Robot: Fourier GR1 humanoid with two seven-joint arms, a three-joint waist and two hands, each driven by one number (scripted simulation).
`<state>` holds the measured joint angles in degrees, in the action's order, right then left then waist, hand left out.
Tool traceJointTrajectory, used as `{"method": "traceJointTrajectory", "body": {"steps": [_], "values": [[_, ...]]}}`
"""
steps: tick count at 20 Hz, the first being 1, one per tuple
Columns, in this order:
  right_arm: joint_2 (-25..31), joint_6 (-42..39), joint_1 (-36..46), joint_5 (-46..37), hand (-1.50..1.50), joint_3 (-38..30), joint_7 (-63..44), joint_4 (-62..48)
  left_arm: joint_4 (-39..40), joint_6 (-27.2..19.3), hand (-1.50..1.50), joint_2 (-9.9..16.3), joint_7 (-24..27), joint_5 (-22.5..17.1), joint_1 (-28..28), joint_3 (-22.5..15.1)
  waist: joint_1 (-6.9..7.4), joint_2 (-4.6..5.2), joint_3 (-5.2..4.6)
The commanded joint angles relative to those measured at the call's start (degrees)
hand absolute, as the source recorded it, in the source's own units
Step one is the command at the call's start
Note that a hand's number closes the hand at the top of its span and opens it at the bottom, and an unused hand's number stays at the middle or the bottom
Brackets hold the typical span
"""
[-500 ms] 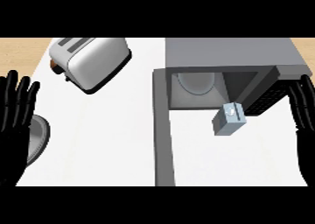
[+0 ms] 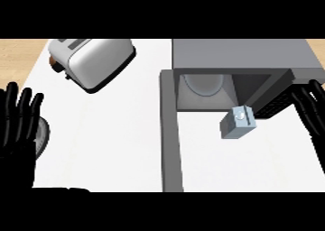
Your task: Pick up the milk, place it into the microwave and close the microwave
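Observation:
The milk (image 2: 239, 122) is a small grey-blue carton with a round cap, standing on the white counter just in front of the microwave's opening. The microwave (image 2: 245, 56) is a grey box at the upper right; its door (image 2: 169, 131) is swung open and stretches toward the view's lower edge. Inside it a pale round plate (image 2: 205, 85) shows. My right hand (image 2: 315, 113) is at the right edge, fingers straight and up, a little to the right of the milk and apart from it. My left hand (image 2: 13, 122) rests open at the left edge.
A silver toaster (image 2: 93, 61) lies at an angle at the upper left of the counter (image 2: 112, 135). A grey round rim (image 2: 42, 137) peeks out beside my left hand. Wooden surface borders the counter at the top corners.
My right hand has shifted slightly inward toward the milk. The milk and the microwave door stand as before; my left hand has shifted slightly toward the view's lower edge.

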<state>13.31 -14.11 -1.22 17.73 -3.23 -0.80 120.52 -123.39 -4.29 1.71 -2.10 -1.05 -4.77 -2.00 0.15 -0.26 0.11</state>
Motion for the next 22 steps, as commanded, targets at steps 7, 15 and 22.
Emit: {"method": "traceJointTrajectory", "body": {"steps": [7,15,22], "values": [[3.4,-6.6,-6.5,8.1,-1.50,-4.2,-4.7,8.7,-9.6,3.7,-1.50,-0.2,4.2,-6.8,-18.3,-0.9,0.08,0.09,-0.14],[-1.0,-9.6,-9.4,-1.0,-1.50,-4.4,3.1,4.8,-16.4,7.4,-1.50,-1.4,9.1,-8.1,-31.6,-2.2,0.30,0.13,-0.11],[-4.9,-8.9,-9.4,-10.8,-1.50,0.5,6.1,1.2,-14.5,10.6,-1.50,-0.8,12.0,-13.0,-34.3,2.0,0.17,0.21,-0.11]]}}
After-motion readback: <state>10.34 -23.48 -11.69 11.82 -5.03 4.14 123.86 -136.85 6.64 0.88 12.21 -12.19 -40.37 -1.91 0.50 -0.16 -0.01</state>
